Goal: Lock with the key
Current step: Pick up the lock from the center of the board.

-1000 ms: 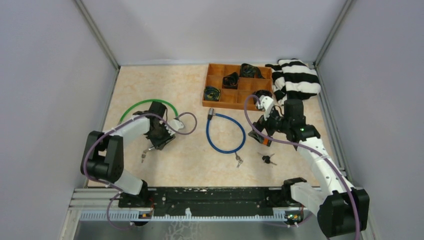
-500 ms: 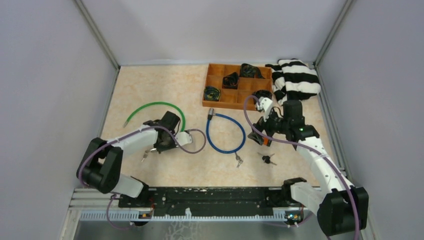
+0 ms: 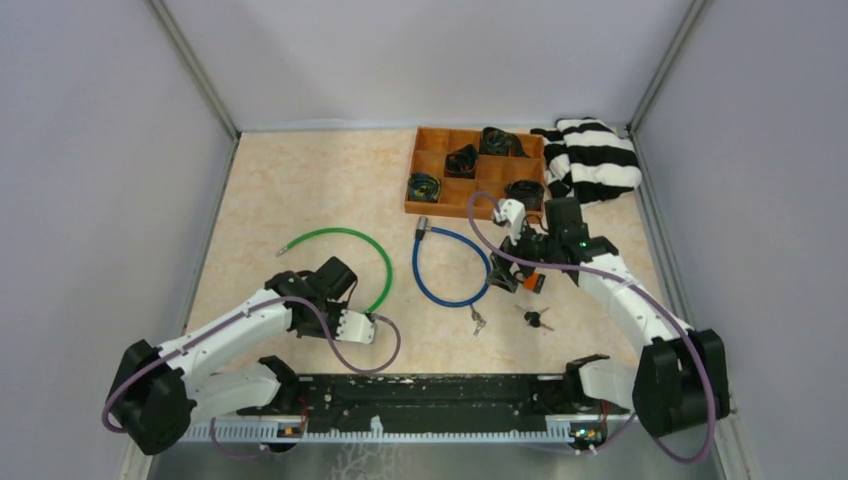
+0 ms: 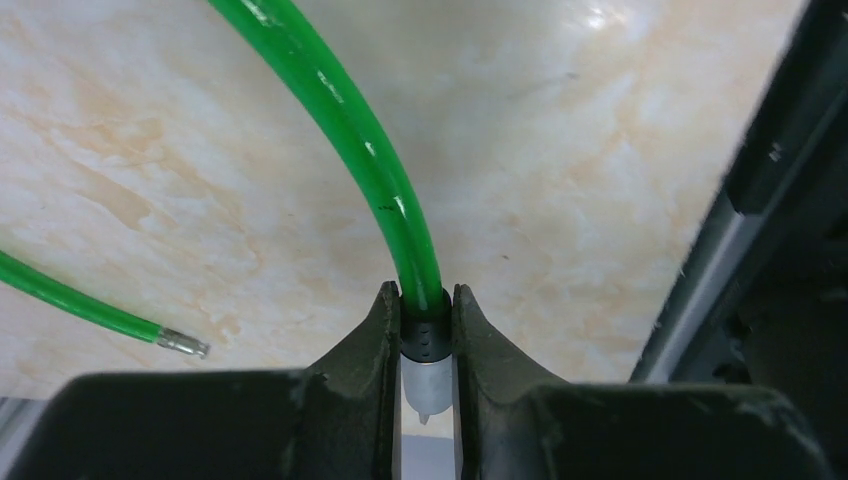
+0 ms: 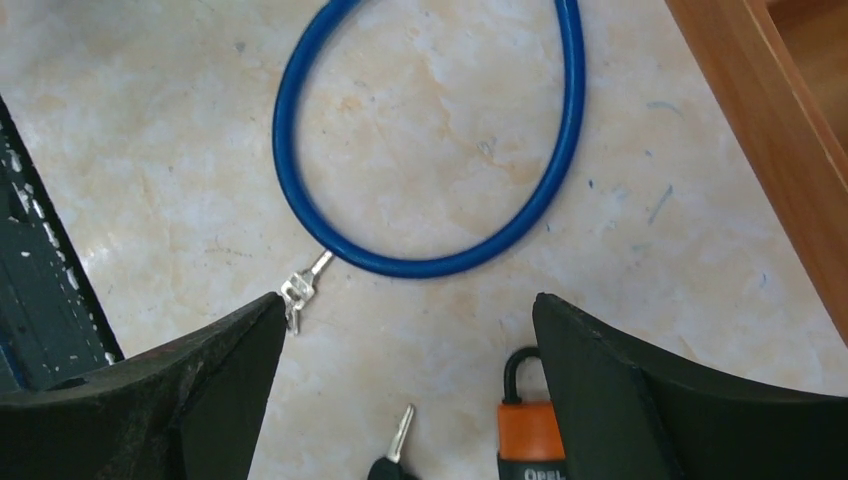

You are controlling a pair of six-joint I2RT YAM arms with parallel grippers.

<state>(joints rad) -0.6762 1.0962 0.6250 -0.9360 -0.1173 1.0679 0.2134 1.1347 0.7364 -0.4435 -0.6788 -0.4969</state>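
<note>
Across the table (image 3: 300,180) ran a glossy beige top, veined in orange like marble, out to plain grey walls (image 3: 90,150) on three sides, with bare metal posts (image 3: 195,70) slanting up from the back corners.

Two cable locks lay on it, and what a contrast. The green cable lock (image 3: 345,232) curved in an open arc of smooth, shiny plastic. The blue cable lock (image 3: 417,268) was curled into a near-round loop at the centre.

And there was the grip: the left gripper (image 4: 424,310) was pinched tight on one end of the green cable, black collar and silvery tip wedged between its dark fingers (image 4: 365,345). The other end, a small metal ferrule (image 4: 182,344), lay loose on the table.

The right gripper (image 5: 410,305) hung above the right side of the blue loop, spread wide and holding nothing. One orange padlock (image 5: 527,430) with a black shackle sat just beside its right finger. One black-headed key (image 3: 537,319) lay near it. A small silver key bunch (image 5: 295,290) sat at the blue loop's near end.

At the back stood one divided wooden tray (image 3: 447,211) with four dark coiled bundles (image 3: 462,158), each in its own compartment. Beside it was one rumpled black-and-white striped cloth (image 3: 595,160).
</note>
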